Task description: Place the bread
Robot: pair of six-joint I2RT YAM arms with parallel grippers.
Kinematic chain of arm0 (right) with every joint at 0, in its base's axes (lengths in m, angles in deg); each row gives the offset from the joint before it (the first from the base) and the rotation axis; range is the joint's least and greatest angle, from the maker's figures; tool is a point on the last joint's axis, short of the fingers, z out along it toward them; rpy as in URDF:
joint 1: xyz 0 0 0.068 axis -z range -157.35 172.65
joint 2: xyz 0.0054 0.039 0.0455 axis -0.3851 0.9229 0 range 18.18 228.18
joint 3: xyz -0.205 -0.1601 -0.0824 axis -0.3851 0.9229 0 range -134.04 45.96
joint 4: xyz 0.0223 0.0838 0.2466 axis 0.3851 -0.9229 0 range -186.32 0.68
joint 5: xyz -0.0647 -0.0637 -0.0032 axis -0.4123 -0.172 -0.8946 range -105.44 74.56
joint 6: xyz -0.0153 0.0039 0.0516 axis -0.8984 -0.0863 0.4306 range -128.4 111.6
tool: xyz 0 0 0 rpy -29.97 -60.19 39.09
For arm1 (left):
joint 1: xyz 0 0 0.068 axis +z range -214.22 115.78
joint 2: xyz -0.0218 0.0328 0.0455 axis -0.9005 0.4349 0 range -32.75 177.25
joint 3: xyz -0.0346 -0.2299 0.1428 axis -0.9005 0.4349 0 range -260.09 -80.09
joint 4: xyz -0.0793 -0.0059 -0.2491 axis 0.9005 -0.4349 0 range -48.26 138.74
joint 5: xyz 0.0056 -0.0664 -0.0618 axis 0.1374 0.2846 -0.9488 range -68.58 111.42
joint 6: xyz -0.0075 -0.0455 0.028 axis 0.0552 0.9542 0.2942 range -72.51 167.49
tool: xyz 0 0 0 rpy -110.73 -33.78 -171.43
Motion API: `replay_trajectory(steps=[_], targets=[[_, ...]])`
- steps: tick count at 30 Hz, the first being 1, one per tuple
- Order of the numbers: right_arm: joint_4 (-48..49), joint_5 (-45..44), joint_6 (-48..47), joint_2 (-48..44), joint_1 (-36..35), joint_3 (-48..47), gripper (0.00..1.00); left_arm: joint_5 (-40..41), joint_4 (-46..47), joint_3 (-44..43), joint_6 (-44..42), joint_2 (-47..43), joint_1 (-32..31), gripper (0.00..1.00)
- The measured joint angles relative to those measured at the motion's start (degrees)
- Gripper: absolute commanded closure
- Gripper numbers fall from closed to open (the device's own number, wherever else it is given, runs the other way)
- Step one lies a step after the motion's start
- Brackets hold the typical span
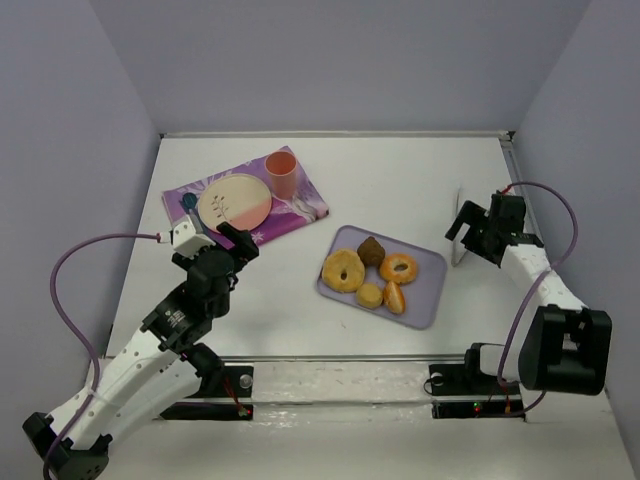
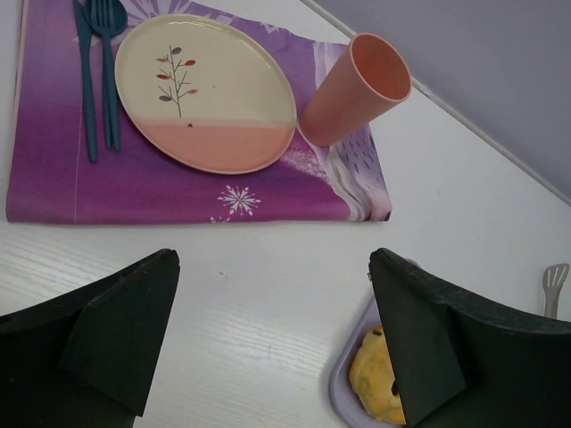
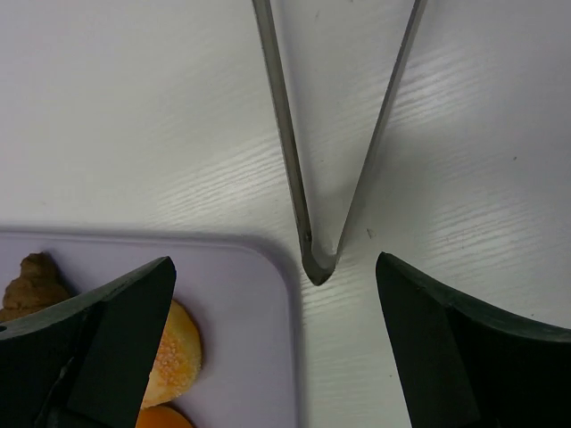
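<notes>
Hovering your wide-open right gripper (image 3: 272,267) over the tongs (image 3: 318,265) just beside the tray (image 1: 425,290), you are seemingly lining up a tool for the bread (image 1: 395,297) lying at that tray's near edge, while your left gripper (image 2: 272,259) is hanging open near the plate (image 2: 205,89).

A flat white bench (image 1: 400,190) with a fine wood grain forms the base of an enclosure, boxed in on three sides by plain matte lilac-grey panels: a back wall (image 1: 340,60), a left wall (image 1: 60,150) and a right wall (image 1: 590,120); a thin silver metal strip (image 1: 330,133) runs along the seam where the bench meets the back wall, and a similar pale rail (image 1: 340,358) crosses its near edge. The light is soft and even; shadows on the white surface are faint and blurred at their edges.
</notes>
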Motion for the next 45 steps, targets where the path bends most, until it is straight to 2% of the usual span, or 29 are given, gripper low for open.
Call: replay_trajectory(steps=[4, 11, 18, 23, 25, 26, 27, 28, 34, 38, 42, 45], targets=[[-1.20, -1.25, -0.20, 8.15, 0.00, -2.80, 0.00, -0.02, 0.46, 0.24, -0.02, -0.02, 0.00, 0.01], [-2.38, -6.54, -0.66, 16.15, 0.00, -7.32, 0.00, 0.00, 0.85, 0.72, -0.04, -0.02, 0.00, 0.01], [-2.34, -9.92, -3.58, 33.38, 0.00, -19.15, 0.00, 0.26, 1.22, 0.94, -0.02, -0.48, 0.00, 0.01], [-4.13, -13.75, -3.30, 39.87, -0.11, -27.06, 0.02, 1.33, 1.03, 1.07, 0.50, -2.67, 0.02, 0.01], [-4.24, -14.62, -2.73, 41.31, -0.11, -28.96, 0.10, 1.70, 1.03, 1.38, 0.70, -3.85, 0.11, 0.01], [-4.15, -14.95, -2.58, 41.72, -0.11, -29.46, 0.29, 1.88, 1.01, 1.68, 0.76, -4.42, 0.15, 0.01], [-4.11, -15.32, -2.10, 42.16, -0.11, -29.99, 0.42, 2.16, 0.90, 2.16, 0.96, -5.40, 0.28, 0.01], [-3.96, -15.74, -1.66, 42.36, -0.11, -30.29, 0.55, 2.43, 0.90, 2.45, 1.03, -6.23, 0.33, 0.01], [-3.96, -17.66, -1.29, 41.92, -0.11, -30.03, 0.65, 3.17, 0.74, 2.78, 1.25, -7.32, 0.35, 0.01], [-6.23, -15.08, -2.95, 36.61, -0.11, -25.94, 0.65, 3.15, 0.74, 2.78, 1.31, -7.15, 0.35, 0.01], [-8.55, -10.10, -4.61, 22.03, -1.77, -20.70, 0.64, 2.89, 0.83, 2.78, 1.22, -6.23, 0.35, 0.01], [-9.03, -5.90, -4.96, 12.52, -4.87, -19.63, 0.57, 2.29, 1.40, 2.78, 1.05, -5.05, 0.35, 0.01]])
